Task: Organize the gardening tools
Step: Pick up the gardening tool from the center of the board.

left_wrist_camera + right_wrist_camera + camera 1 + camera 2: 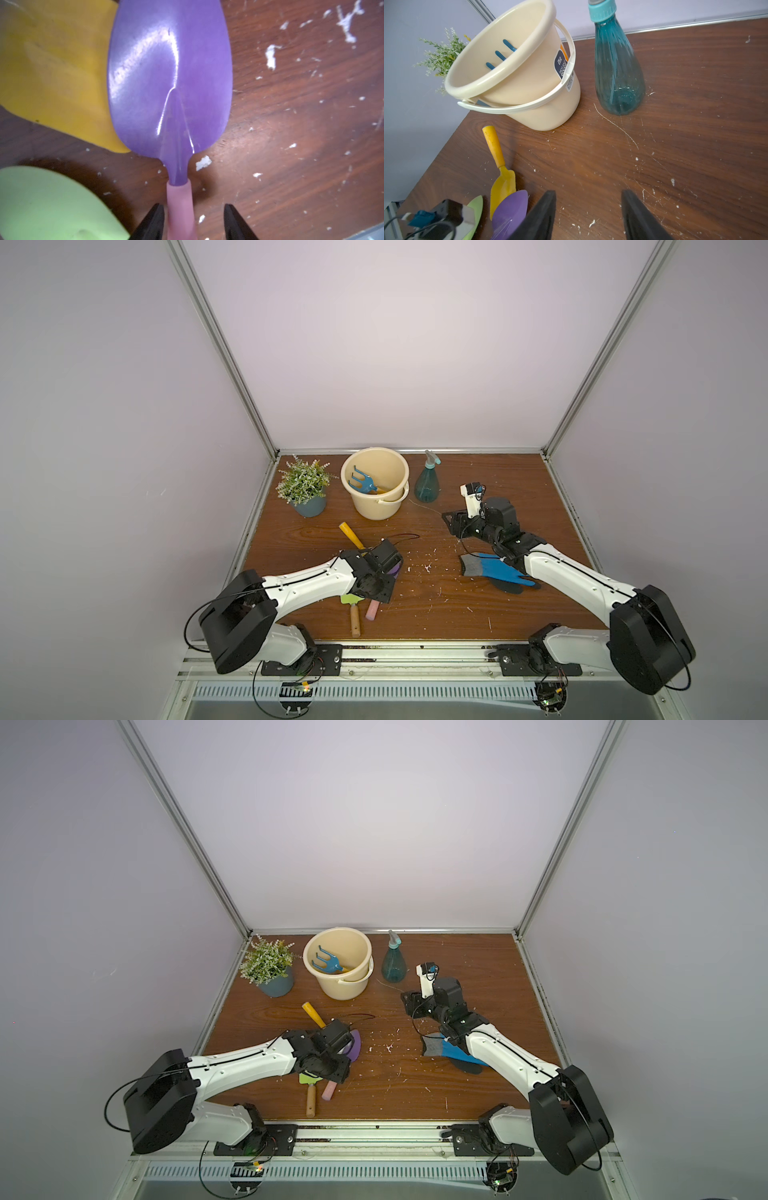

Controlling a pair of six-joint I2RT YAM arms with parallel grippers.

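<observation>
Three hand tools lie bunched on the wooden table [498, 489], left of its middle and toward the front edge. They are a yellow scoop [56, 72], a lime-green trowel [41, 203] and the purple trowel [170, 83], which is the object in hand. The purple trowel has a glossy, leaf-shaped violet blade that narrows to a neck and joins a matte pink handle [179, 207]. One edge of the blade overlaps the blade of the scoop. It is probably light, stiff moulded plastic. The shiny blade would likely slip between pads, so the handle just behind the neck seems the better place to hold. The left gripper [192, 205] straddles that handle with its jaws partly spread, one close against the handle and the other apart from it, so nothing is clamped yet. The right gripper [587, 192] hangs over bare wood right of centre, jaws apart and empty. A blue fork [360, 481] already sits in the cream bucket [376, 506] at the back edge. The teal spray bottle [427, 485] stands upright just beside the bucket.
</observation>
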